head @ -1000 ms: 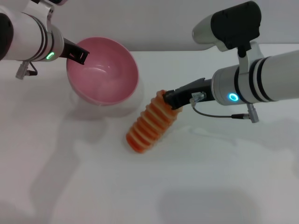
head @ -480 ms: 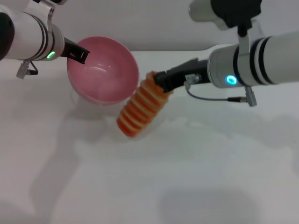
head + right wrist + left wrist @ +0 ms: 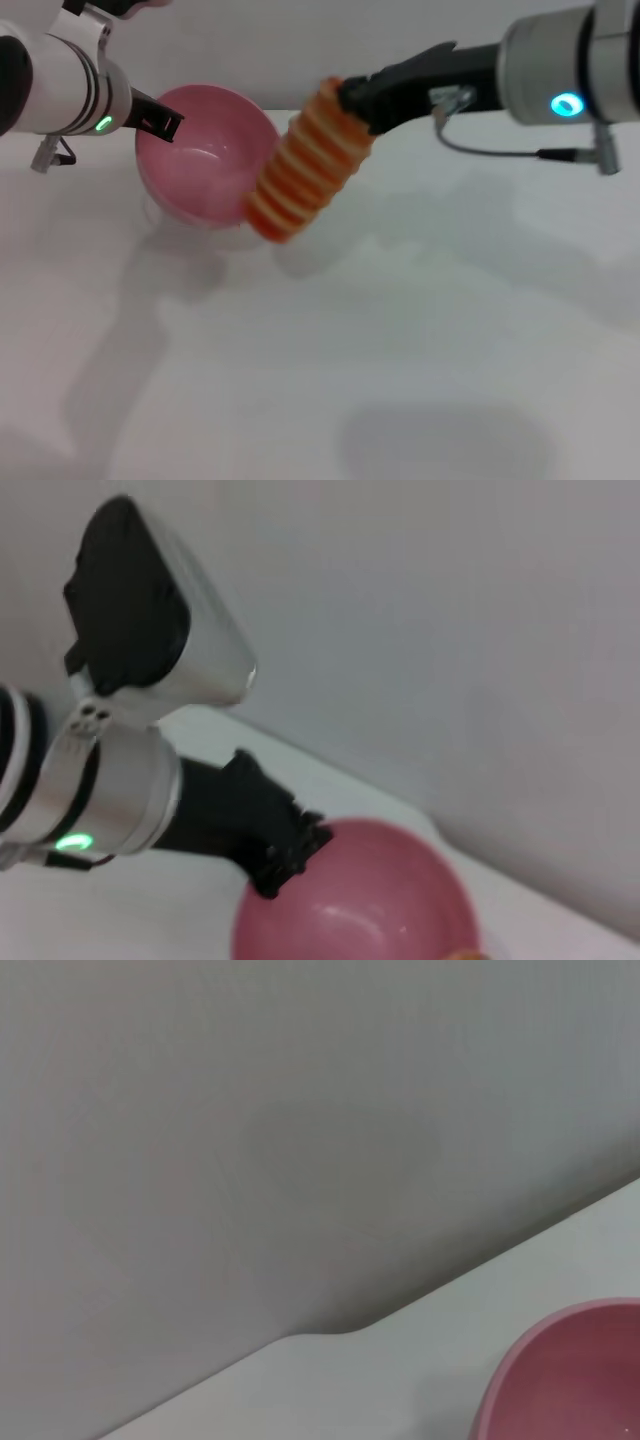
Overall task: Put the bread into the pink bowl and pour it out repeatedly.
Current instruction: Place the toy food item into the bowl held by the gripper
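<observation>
- The right gripper (image 3: 345,97), at the top middle of the head view, is closed on one end of the bread (image 3: 300,165).
- The bread hangs tilted, its low end by the pink bowl (image 3: 200,165).
- The left gripper (image 3: 168,123) pinches the bowl's rim at the upper left.

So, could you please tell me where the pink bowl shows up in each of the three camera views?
Head view: the pink bowl sits upper left, its rim held by the left gripper, with the bread overlapping its right edge.
Left wrist view: only a slice of the bowl shows, in the bottom right corner.
Right wrist view: bottom centre, the left gripper on its rim.
Shared landmark: the white table the bowl is held above.
</observation>
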Controlling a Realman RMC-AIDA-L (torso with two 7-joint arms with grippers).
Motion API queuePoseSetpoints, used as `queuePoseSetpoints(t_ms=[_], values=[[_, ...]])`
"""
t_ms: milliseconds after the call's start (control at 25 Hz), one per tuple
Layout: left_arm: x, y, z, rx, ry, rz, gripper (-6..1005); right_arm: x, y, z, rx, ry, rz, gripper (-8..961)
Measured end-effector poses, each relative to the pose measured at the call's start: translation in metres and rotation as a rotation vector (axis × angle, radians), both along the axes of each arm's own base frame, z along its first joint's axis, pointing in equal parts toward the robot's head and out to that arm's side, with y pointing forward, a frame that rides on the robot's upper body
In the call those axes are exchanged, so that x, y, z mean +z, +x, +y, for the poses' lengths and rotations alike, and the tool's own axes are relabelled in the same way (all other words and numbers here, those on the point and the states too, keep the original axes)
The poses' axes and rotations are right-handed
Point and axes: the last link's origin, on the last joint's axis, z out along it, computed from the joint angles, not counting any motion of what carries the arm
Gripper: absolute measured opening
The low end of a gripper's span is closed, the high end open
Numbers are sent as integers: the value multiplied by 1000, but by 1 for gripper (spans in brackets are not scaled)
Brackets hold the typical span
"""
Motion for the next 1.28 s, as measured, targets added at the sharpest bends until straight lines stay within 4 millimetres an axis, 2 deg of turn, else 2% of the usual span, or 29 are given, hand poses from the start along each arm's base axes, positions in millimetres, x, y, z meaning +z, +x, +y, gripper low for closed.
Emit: queuePoseSetpoints(t_ms=[160, 280, 400, 680, 1120, 1280], values=[[-4, 3, -1, -6, -10, -5, 46, 19, 0, 0, 3, 75, -32, 17], [-8, 7, -3, -12, -21, -10, 46, 24, 4, 4, -11, 94, -39, 17], [-21, 20, -11, -36, -68, -35, 46, 24, 8, 8, -19, 107, -54, 18], [-45, 43, -26, -82, -147, -85, 46, 22, 12, 12, -22, 117, -63, 17], [-44, 54, -27, -112, -144, -110, 46, 7, 32, 21, -77, 89, -45, 16], [-45, 59, -28, -119, -150, -132, 46, 2, 37, 22, -42, 100, -31, 85]])
